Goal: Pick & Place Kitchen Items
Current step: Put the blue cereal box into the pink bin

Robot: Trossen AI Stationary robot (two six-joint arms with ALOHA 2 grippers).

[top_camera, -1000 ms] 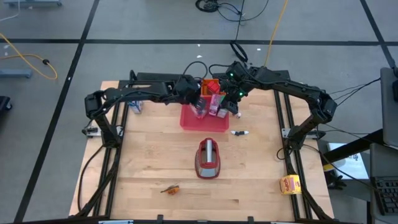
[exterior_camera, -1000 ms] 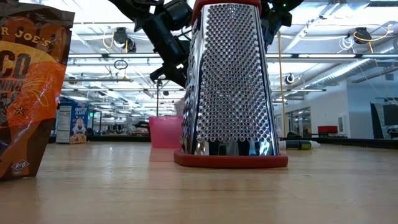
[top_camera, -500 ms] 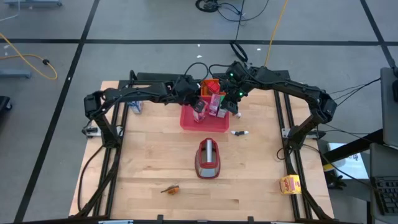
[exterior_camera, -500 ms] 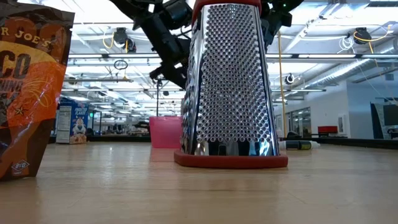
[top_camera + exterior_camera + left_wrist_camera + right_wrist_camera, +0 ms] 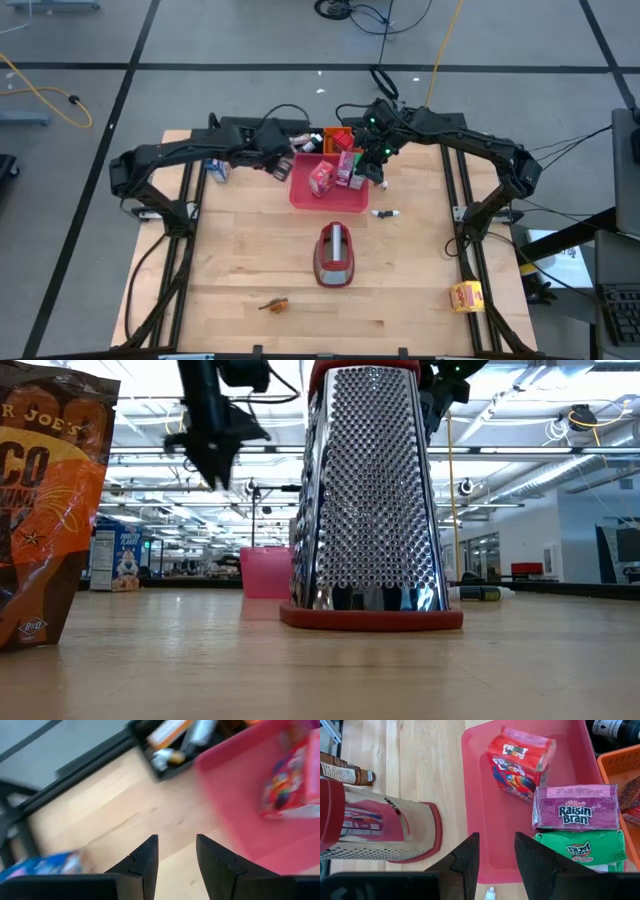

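Wooden table (image 5: 230, 260) – pink tray (image 5: 345, 202), grater (image 5: 336, 255), blue carton (image 5: 217, 170), yellow carton (image 5: 466, 296), orange-brown piece (image 5: 274, 304).

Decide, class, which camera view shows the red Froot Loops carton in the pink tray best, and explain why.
The right wrist view: the red Froot Loops carton shows sharply, its label readable, lying in the pink tray. The high view shows it small from above. The left wrist view shows it blurred. The low view hides it behind the tray wall.
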